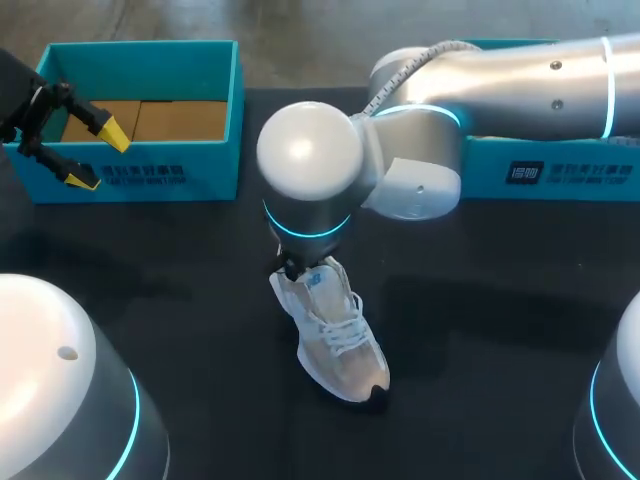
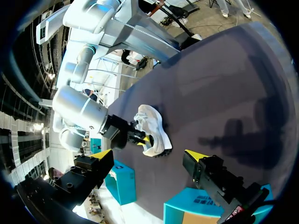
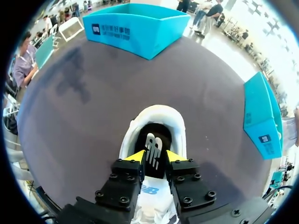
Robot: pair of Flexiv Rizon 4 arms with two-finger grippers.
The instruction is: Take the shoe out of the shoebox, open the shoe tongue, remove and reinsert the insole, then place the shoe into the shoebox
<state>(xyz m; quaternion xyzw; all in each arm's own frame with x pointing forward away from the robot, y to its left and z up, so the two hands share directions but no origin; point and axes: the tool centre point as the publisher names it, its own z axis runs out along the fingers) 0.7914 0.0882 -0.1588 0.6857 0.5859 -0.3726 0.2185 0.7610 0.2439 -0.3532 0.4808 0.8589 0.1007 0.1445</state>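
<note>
Shoe (image 1: 335,340) lies mid worktop (image 1: 480,300) so our right claw (image 3: 154,157) clamps its tongue (image 3: 150,148); left claw (image 1: 100,157) hangs apart, ten o'clock, over shoebox (image 1: 140,55).

A dark table (image 1: 480,330) carries a white shoe (image 1: 340,345) standing on its sole near the middle. An open teal box (image 1: 200,175) sits along the far edge at the left. A second teal box (image 1: 560,175), largely hidden, seems to rest at the far right.
</note>
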